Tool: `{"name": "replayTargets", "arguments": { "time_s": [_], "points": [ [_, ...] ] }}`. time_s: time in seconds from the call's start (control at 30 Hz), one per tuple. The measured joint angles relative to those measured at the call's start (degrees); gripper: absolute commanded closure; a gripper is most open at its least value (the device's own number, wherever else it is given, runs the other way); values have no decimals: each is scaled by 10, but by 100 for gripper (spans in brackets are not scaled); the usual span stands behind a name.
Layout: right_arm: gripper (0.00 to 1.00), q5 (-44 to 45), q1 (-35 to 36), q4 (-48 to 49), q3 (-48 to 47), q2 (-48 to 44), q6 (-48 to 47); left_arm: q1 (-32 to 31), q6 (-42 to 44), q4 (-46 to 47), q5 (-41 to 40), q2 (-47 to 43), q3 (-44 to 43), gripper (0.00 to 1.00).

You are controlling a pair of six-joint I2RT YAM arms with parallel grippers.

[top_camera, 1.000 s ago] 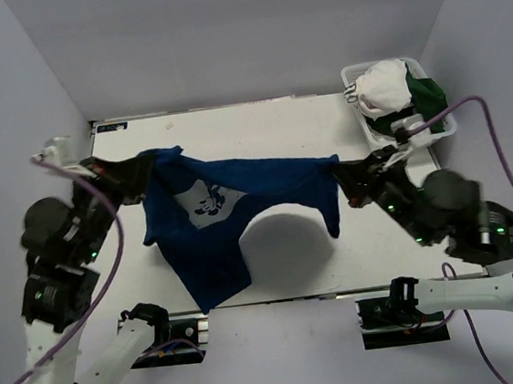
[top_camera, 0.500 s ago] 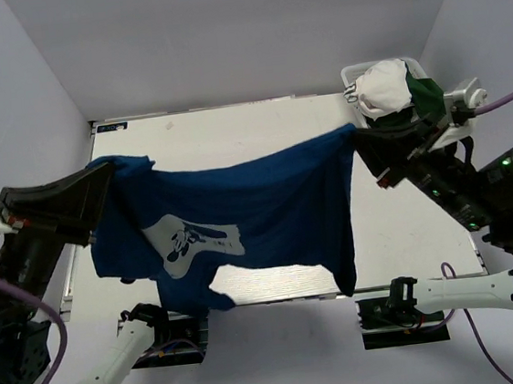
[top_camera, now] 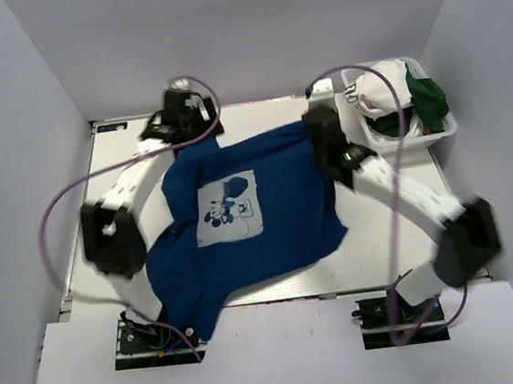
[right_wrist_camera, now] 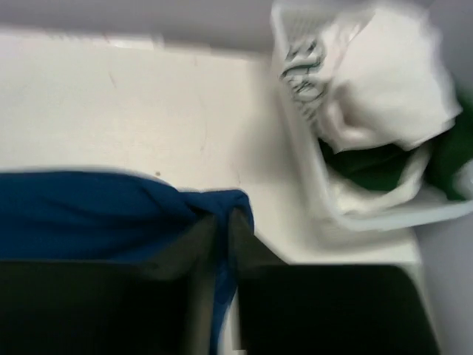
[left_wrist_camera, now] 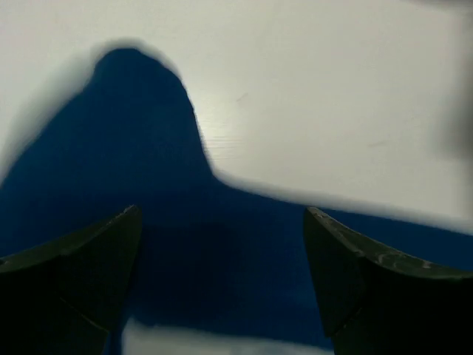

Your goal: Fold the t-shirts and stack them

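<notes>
Our left gripper (left_wrist_camera: 222, 214) gapes open over the blue t-shirt (top_camera: 288, 225), still coming down beside the basket (top_camera: 434, 137); our right gripper (right_wrist_camera: 223, 222) pinches its nearest corner. We judge it limp and light: take corners.

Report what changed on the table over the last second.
The blue t-shirt, held stretched in the air between both arms, now is coming down print-up over the table. Both arms swung out to the far edge. The left gripper let go, jaws open over the cloth; the right gripper still pinches a corner. The basket, with a white shirt and a green shirt in it, stayed put.
</notes>
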State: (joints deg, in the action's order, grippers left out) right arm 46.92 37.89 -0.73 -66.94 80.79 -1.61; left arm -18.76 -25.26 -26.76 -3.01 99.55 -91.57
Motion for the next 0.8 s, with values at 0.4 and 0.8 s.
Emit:
{"name": "replayTargets", "arguments": {
  "time_s": [0.4,0.8],
  "points": [
    [10,-185,-81,-200,-129,213,118,21,9,-87,-26,150,-56,0],
    [10,-251,-79,-174,100,98,227,18,-27,-2,-19,-107,306,0]
  ]
}}
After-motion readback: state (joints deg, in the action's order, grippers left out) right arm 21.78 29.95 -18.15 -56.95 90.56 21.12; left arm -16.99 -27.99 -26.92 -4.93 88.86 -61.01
